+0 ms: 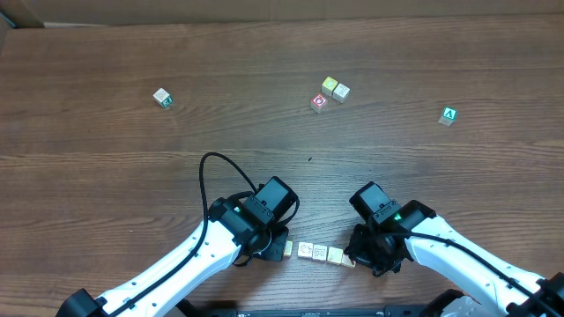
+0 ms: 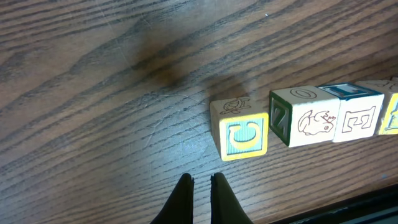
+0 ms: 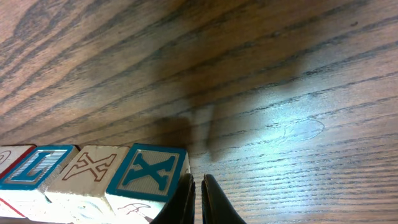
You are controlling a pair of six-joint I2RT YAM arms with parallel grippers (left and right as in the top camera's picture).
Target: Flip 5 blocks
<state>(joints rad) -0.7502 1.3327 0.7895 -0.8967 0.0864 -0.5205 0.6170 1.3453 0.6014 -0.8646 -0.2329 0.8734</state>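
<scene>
Row of blocks (image 1: 317, 253), left pincer (image 2: 200, 180) clenched, right pincer (image 3: 198, 181) clenched, both seemingly empty

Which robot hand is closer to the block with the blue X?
Right. The right gripper sits just beside the blue X block; the left gripper is at the other end of the row.

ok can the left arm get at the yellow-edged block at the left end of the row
Probably yes: the left gripper sits shut close beside the yellow-edged block, nothing but bare table between them. It would have to open first.
</scene>
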